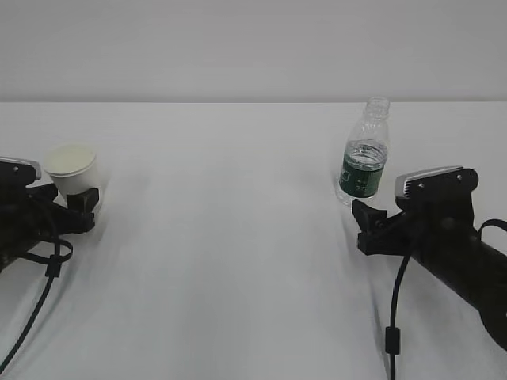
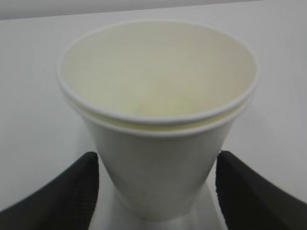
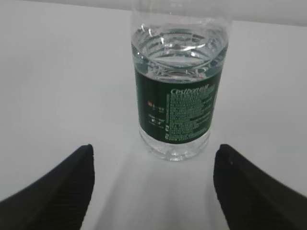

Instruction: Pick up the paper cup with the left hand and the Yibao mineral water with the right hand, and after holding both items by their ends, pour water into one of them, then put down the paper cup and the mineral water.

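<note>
The white paper cup (image 1: 71, 168) stands upright on the table at the far left. In the left wrist view the cup (image 2: 158, 143) shows a double rolled rim and a cream inside. My left gripper (image 1: 77, 204) is open, its fingers (image 2: 67, 194) on either side of the cup's lower part with small gaps. The Yibao mineral water (image 1: 364, 158) stands upright at the right, capless and partly filled, with a dark green label (image 3: 177, 105). My right gripper (image 1: 366, 222) is open and empty, and the bottle stands just beyond its fingertips (image 3: 247, 191).
The white table (image 1: 230, 261) runs back to a pale wall. Black cables trail from both arms toward the front edge (image 1: 392, 332). Nothing else stands on the table in view.
</note>
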Tool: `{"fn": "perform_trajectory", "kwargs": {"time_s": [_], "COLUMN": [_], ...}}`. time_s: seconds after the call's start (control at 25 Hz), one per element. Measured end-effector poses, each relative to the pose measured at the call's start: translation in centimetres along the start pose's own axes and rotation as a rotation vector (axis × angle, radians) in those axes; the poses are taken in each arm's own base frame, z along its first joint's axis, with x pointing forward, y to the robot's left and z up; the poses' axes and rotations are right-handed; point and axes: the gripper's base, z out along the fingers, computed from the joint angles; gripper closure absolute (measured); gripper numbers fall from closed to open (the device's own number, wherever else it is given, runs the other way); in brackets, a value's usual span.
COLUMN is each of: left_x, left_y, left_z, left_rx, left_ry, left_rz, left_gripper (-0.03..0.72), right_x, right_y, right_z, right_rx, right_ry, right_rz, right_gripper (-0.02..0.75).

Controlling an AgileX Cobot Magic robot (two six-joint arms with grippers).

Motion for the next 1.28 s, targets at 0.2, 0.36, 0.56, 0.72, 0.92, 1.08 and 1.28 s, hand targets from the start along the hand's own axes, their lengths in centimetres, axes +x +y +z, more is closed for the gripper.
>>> {"fn": "perform_trajectory", "kwargs": {"time_s": [0.2,0.36,0.56,0.72,0.92,1.08,1.28], "left_x": [-0.2,-0.5,0.0,0.7,0.7,0.5,0.4], "left_y": [0.0,0.1,0.1,0.2,0.2,0.4,0.6], "left_z": [0.2,0.6,1.3,1.4,1.4,1.5,1.6], "left_rx": [0.0,0.0,0.0,0.0,-0.004,-0.024,-0.041], "left_ry": [-0.011,-0.026,-0.019,-0.003,-0.003,-0.009,-0.015], "left_rz": [0.001,0.003,0.002,0.0,0.009,0.011,0.005], "left_gripper": [0.142,0.142,0.106,0.087,0.078,0.068,0.068], "right_x": [0.3,0.3,0.3,0.3,0.3,0.3,0.3], "right_y": [0.0,0.0,0.0,0.0,0.0,0.0,0.0], "right_z": [0.1,0.1,0.1,0.1,0.1,0.1,0.1], "right_rx": [0.0,0.0,0.0,0.0,0.0,0.0,0.0], "right_ry": [0.01,0.01,0.01,0.01,0.008,0.008,0.008], "right_rz": [0.0,0.0,0.0,0.0,0.0,0.0,0.0], "right_gripper": [0.149,0.149,0.149,0.149,0.149,0.149,0.149]}}
